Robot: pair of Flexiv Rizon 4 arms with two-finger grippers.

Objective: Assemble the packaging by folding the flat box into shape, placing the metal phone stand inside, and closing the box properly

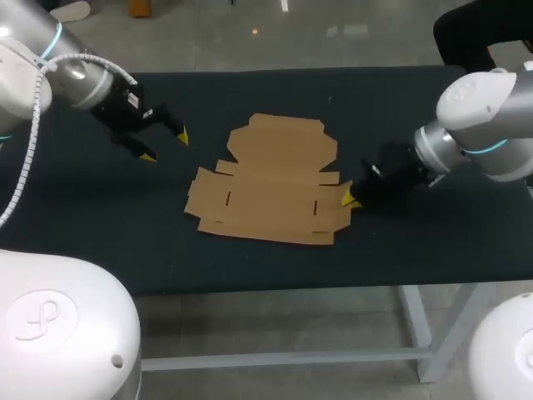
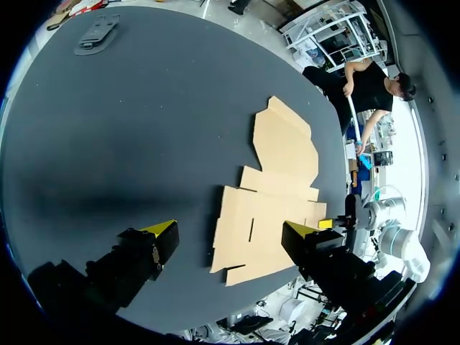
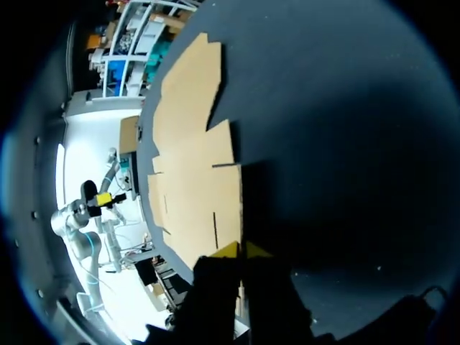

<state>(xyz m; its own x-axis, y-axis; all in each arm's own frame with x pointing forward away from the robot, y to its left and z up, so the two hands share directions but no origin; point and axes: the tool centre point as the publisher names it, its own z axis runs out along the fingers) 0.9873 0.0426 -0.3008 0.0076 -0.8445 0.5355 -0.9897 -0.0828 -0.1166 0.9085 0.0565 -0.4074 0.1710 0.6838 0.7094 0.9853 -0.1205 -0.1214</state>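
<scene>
Evidently an early stage: the box blank is unfolded.

Flat cardboard box blank (image 1: 266, 187) lies mid-table on the dark, matte table surface (image 1: 83, 225), every flap down; folding, loading the phone stand and closing all remain to be done. Left gripper (image 1: 165, 147) hangs above the cloth, apart from the blank's left side, fingers spread and empty. Right gripper (image 1: 350, 198) sits low at the blank's right edge, tips drawn together, possibly nipping the card. Dark surface shows on all sides of the blank, leaving room to fold.

— What is seen ahead of the right end effector (image 3: 241, 250)?
— A cardboard box (image 3: 194, 165), laid flat and unfolded on the dark counter (image 3: 345, 144). Yellow tips are noted close together at its near edge.
</scene>
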